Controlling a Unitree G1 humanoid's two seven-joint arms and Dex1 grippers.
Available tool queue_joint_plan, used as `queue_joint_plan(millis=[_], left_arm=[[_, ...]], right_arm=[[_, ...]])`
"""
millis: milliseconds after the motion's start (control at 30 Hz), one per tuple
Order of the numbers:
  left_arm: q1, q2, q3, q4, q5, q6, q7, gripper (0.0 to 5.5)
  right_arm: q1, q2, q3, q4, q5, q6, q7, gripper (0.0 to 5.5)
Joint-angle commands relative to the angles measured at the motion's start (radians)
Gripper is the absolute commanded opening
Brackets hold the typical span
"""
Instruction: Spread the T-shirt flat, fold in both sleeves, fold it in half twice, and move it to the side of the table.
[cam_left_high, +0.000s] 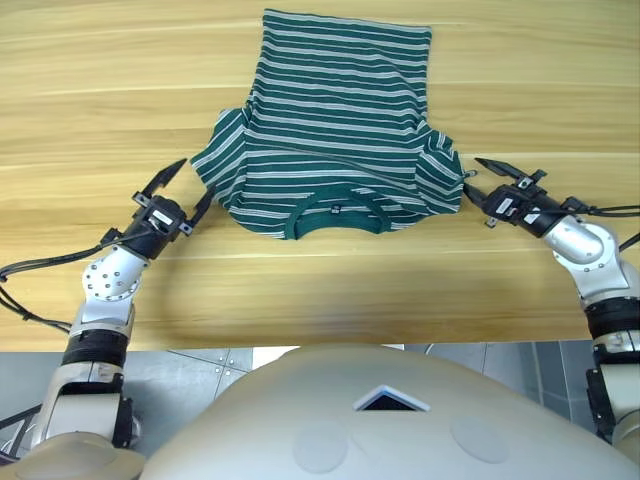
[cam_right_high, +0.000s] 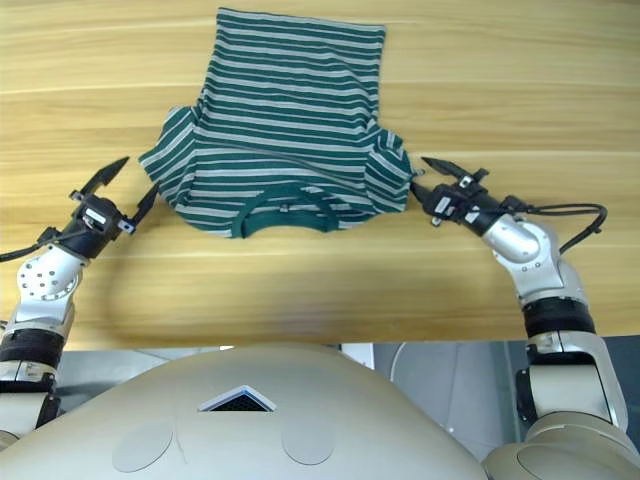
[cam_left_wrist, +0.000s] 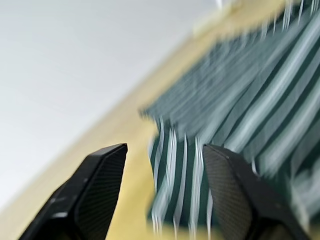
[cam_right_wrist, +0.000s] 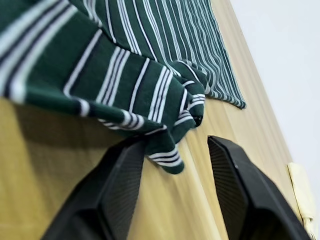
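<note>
Beside T-shirt (cam_left_high: 340, 110) sleeve edges, left end effector (cam_left_high: 197, 177), right end effector (cam_left_high: 472, 172) open, empty.

I see the green-and-white striped T-shirt (cam_right_high: 285, 110) lying in the upper centre of the frame on the wooden table (cam_right_high: 540, 80), with its collar toward the bottom, its hem toward the top and the right sleeve bunched rather than laid out flat. At centre left my left gripper (cam_right_high: 142, 172) sits with fingers spread just beside the sleeve on that side. At centre right my right gripper (cam_right_high: 418, 170) has its fingers parted at the edge of the other sleeve.
</note>
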Motion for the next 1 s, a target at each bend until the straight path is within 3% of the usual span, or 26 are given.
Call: queue_joint_plan(millis=[33, 267, 500, 633, 833, 1000], left_arm=[[-0.021, -0.043, -0.050, -0.192, 0.054, 0.036, -0.020, 2.77], [-0.263, -0.092, -0.249, -0.025, 0.585, 0.180, 0.043, 2.77], [-0.477, -0.130, -0.433, 0.256, 0.829, 0.170, 0.157, 2.77], [-0.387, -0.019, -0.477, 0.206, 0.765, 0.068, 0.086, 2.77], [-0.123, 0.204, -0.432, -0.061, 0.598, -0.024, 0.042, 2.77], [-0.074, 0.250, -0.420, -0.171, 0.467, -0.036, -0.028, 2.77]], right_arm=[[0.028, -0.036, -0.046, -0.005, 0.067, -0.025, 0.026, 2.23], [-0.077, -0.015, -0.131, 0.079, 0.022, 0.028, -0.129, 2.23], [-0.154, 0.026, -0.157, -0.011, 0.022, 0.044, -0.213, 2.23], [-0.154, 0.032, -0.163, -0.107, 0.036, 0.073, -0.204, 2.23], [-0.171, 0.033, -0.127, -0.148, 0.013, 0.123, -0.161, 2.23], [-0.175, 0.048, -0.059, -0.121, -0.080, 0.130, -0.153, 2.23]])
